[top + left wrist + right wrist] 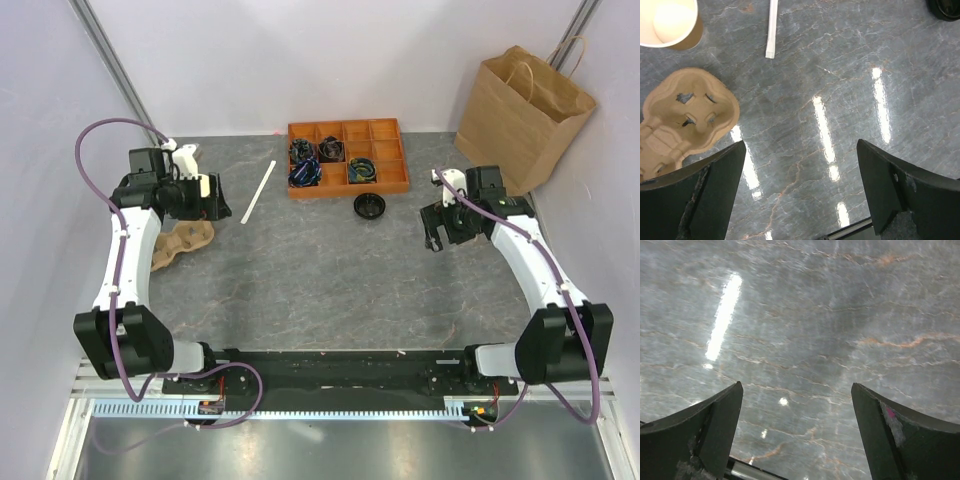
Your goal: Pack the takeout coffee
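The takeout coffee cup (667, 22), brown paper with a white inside, stands open and without a lid at the top left of the left wrist view. In the top view my left arm hides it. A round black lid (370, 206) lies loose on the table in front of the orange tray; it also shows in the left wrist view (946, 7). My left gripper (213, 200) (800, 150) is open and empty above the table, beside the tan cup carrier (682, 117). My right gripper (436, 232) (796, 390) is open and empty over bare table.
The large brown paper bag (525, 115) stands at the back right. The orange tray (385, 129) holds several dark items at the back centre. A white wrapped straw (258, 192) (771, 30) lies left of the tray. The cup carrier (185, 240) lies at the left.
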You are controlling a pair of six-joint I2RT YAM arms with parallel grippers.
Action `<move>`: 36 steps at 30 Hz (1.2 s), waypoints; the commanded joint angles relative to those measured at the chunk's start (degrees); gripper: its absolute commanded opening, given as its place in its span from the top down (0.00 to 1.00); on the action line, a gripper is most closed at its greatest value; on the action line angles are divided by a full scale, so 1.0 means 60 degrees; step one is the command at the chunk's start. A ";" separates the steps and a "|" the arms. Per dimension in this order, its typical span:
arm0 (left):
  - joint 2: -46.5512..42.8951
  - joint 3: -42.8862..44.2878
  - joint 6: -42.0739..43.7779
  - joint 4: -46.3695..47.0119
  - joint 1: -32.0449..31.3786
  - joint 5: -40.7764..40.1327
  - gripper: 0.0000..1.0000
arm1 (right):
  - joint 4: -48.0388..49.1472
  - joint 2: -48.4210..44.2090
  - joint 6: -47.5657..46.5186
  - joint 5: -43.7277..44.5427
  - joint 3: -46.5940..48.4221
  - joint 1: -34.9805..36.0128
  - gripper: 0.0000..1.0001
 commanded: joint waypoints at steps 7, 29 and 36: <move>0.1808 0.2227 -0.0503 0.0030 0.0309 -0.0968 0.00 | -0.0624 0.1758 -0.0262 0.0748 0.1880 0.0045 0.02; 0.7552 0.8004 -0.1691 -0.1655 0.1540 -0.1816 0.15 | 0.0782 0.1527 0.0032 0.1451 0.2482 0.0031 0.02; 0.8182 0.7404 -0.1413 -0.1509 0.1554 -0.1903 0.31 | 0.1105 0.1262 0.0251 0.1523 0.3110 0.0045 0.02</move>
